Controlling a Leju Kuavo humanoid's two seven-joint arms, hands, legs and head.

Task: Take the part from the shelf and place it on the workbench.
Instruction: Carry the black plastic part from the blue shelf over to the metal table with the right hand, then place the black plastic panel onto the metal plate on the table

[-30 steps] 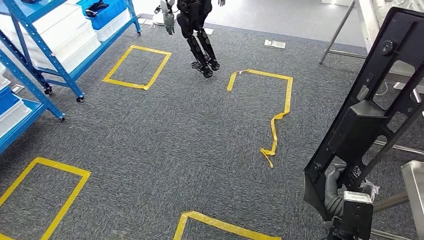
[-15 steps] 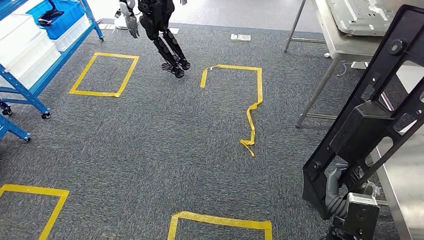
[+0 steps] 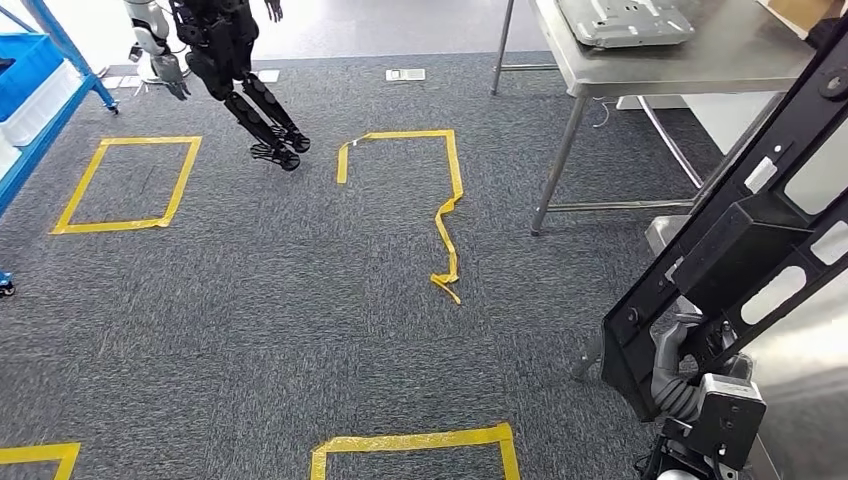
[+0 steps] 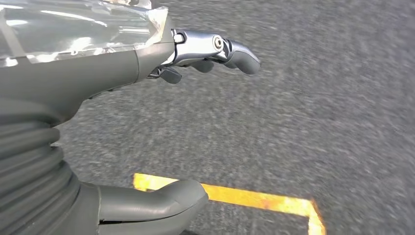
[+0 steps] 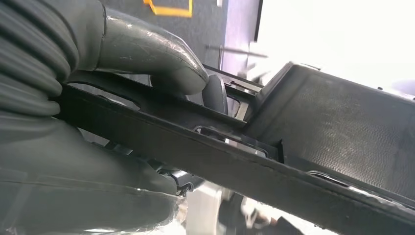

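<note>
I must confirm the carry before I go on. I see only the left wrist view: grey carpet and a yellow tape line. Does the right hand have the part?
Observer: Yes. In the head view the right hand grips the lower end of the black part, which leans upward.
Operator: Where is the thumb?
Observer: In the right wrist view the thumb lies over the part's edge.
Operator: Is the workbench near?
Observer: A steel workbench stands ahead on the right, with a grey metal piece on it.
Operator: Is anything in the way?
Observer: A loose strip of yellow tape trails across the carpet before the bench legs.
</note>
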